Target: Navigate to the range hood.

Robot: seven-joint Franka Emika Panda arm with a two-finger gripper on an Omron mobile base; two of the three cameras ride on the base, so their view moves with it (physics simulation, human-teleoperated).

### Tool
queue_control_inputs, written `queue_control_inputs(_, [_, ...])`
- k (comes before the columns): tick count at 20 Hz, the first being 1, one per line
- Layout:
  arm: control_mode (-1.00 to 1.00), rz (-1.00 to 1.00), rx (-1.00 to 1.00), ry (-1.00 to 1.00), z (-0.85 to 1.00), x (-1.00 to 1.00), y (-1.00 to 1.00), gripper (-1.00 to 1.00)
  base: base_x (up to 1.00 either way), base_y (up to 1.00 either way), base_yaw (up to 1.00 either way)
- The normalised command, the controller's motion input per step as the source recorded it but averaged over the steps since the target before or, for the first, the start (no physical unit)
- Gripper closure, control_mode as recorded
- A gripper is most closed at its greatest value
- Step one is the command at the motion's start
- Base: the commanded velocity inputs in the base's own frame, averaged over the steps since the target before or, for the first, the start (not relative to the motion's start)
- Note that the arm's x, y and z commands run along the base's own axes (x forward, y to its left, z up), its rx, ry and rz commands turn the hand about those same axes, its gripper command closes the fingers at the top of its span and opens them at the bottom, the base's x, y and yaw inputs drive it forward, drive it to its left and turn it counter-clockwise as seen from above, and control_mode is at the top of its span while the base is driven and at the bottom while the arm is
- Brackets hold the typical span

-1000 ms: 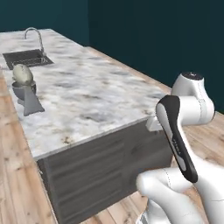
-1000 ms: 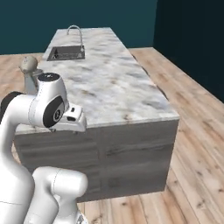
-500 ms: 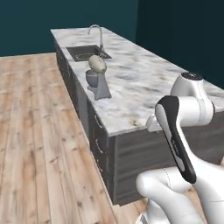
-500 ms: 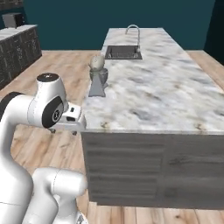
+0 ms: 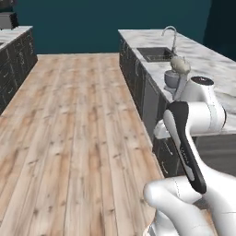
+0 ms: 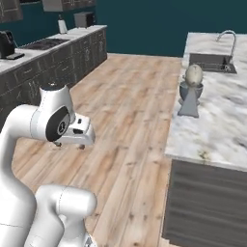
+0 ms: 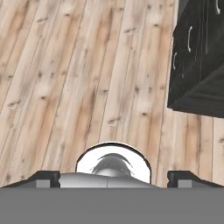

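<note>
- The range hood: I cannot tell it apart for sure. In the right base view, dark boxy shapes are cut off by the top edge at the far left, above the wall desk (image 6: pixel 48 54), and which of them is the hood is not clear.
- Below those shapes a dark cooktop (image 6: pixel 46 43) lies flat in the pale top of that desk.
- Along the same desk stand a black coffee machine (image 6: pixel 6 43) toward the near end, and a pale bottle (image 6: pixel 61 25) and a dark boxy appliance (image 6: pixel 84 19) at the far end.
- The wall desk has dark panelled fronts. In the left base view it runs along the left edge (image 5: pixel 14 55).
- A wide wooden floor (image 6: pixel 130 101) lies between the wall desk and the marble island desk (image 6: pixel 217 130), which are well apart.
- On the island a grey stand with a pale egg-shaped top (image 6: pixel 192 91) sits near the floor-side edge. Beyond it are a sunken sink (image 6: pixel 211 62) and a curved silver faucet (image 6: pixel 226 37).
- The arm is folded close over the base beside the island's near corner, and the pincer (image 7: pixel 113 177) points down at the floor planks.
- In the hand view its two dark fingertips (image 7: pixel 43 177) stand far apart, spread wide, with nothing between them.
- A corner of a dark cabinet (image 7: pixel 197 57) with pale handles shows at the upper right of the hand view.
</note>
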Motion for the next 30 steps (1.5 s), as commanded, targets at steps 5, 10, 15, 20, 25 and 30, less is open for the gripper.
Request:
queue_control_inputs(5, [1.00,0.00,0.00,0.00,0.00,0.00,0.00,-1.00,0.47,1.00,0.38])
queue_control_inputs(10, [1.00,0.00,0.00,0.00,0.00,0.00,0.00,-1.00,0.89,0.83,0.30])
queue_control_inputs(15, [1.00,0.00,0.00,0.00,0.00,0.00,0.00,-1.00,1.00,0.16,0.09])
queue_control_inputs(20, [1.00,0.00,0.00,0.00,0.00,0.00,0.00,-1.00,1.00,0.00,0.03])
queue_control_inputs(25, [1.00,0.00,0.00,0.00,0.00,0.00,0.00,-1.00,1.00,0.00,0.05])
queue_control_inputs(30, [1.00,0.00,0.00,0.00,0.00,0.00,0.00,-1.00,1.00,0.00,0.07])
